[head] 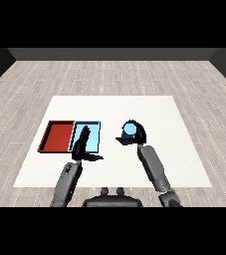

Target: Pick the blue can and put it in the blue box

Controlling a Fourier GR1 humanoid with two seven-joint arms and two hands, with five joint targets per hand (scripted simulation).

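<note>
Right hand (134, 133) curled round can (129, 130), mid-table, right of blue tray (95, 124) | left hand (82, 144) released, fingers straight over blue tray's near edge | step: carry can left, upright, clear tray wall and left hand; red tray (57, 135) lies beyond.

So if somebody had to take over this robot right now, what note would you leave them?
Right hand: curled round the light blue cylindrical can, to the right of both trays.
Left hand: open, fingers straight, stretched over the shallow light blue tray, holding nothing.
The shallow red tray sits directly left of the blue one.
Done: can grasped.
Left: carry the can left and set it in the blue tray; the left hand may be in the way.
</note>
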